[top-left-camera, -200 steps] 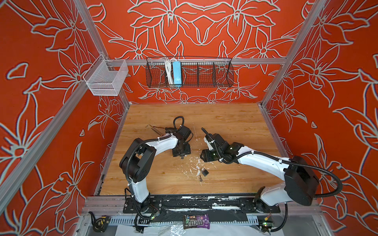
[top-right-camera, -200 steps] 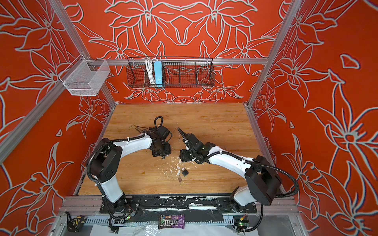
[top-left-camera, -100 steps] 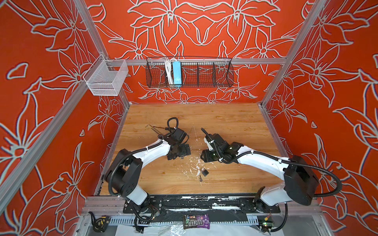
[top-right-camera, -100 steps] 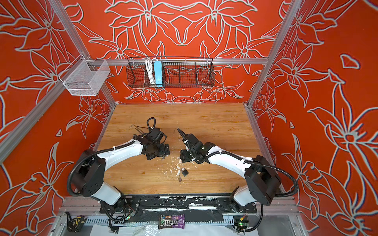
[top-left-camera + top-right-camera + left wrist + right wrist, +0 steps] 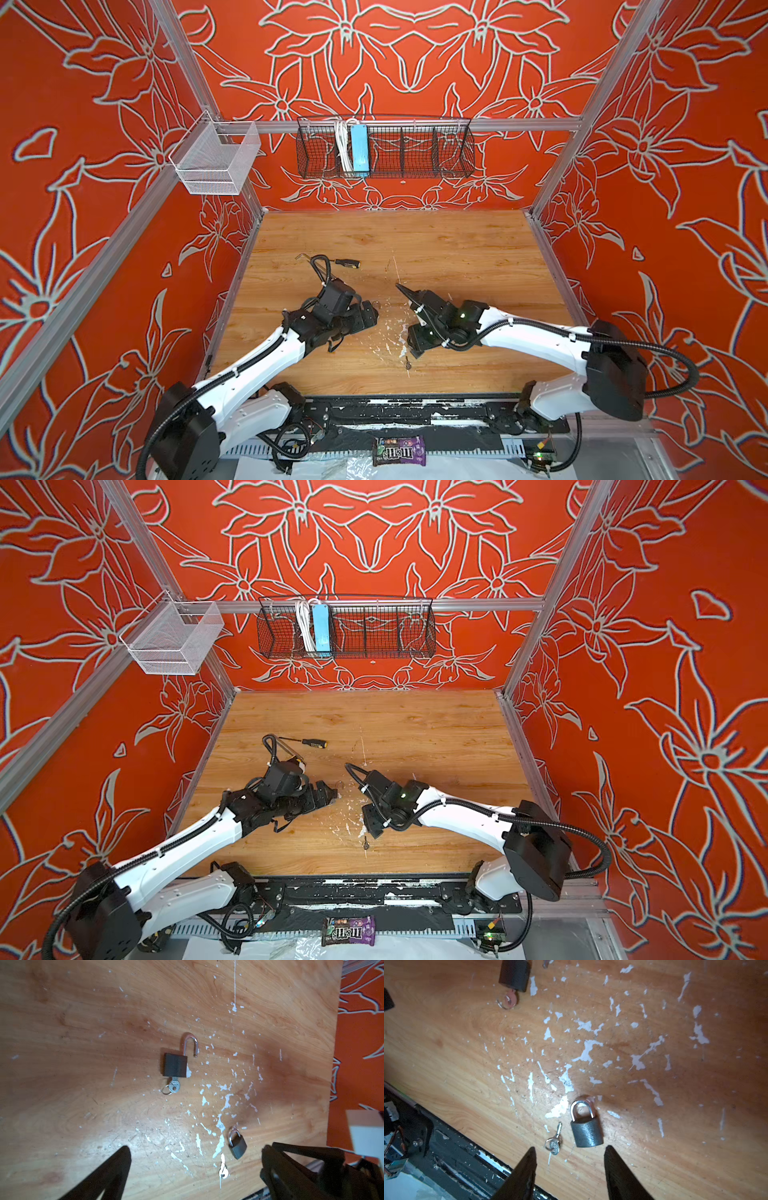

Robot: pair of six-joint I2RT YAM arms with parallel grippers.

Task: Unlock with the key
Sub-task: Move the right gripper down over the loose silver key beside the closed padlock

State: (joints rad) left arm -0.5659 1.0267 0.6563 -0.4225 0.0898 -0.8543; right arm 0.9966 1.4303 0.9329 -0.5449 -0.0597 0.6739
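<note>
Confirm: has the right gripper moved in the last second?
Yes. The right gripper came toward the table's near edge, closer to the loose key.

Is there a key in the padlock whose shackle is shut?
No, in the right wrist view the key lies flat beside the shut padlock, apart from it.

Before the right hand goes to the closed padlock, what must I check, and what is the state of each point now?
1. Open padlock: shackle released, inserted key in its body: ok.
2. Closed padlock lies flat, nothing on it: ok.
3. Loose key beside the closed padlock, apart from it: ok.
4. Right hand open and empty: ok.
5. Left hand open, clear of the open padlock: ok.
6. Which way the loose key's teeth face: cannot tell.
</note>
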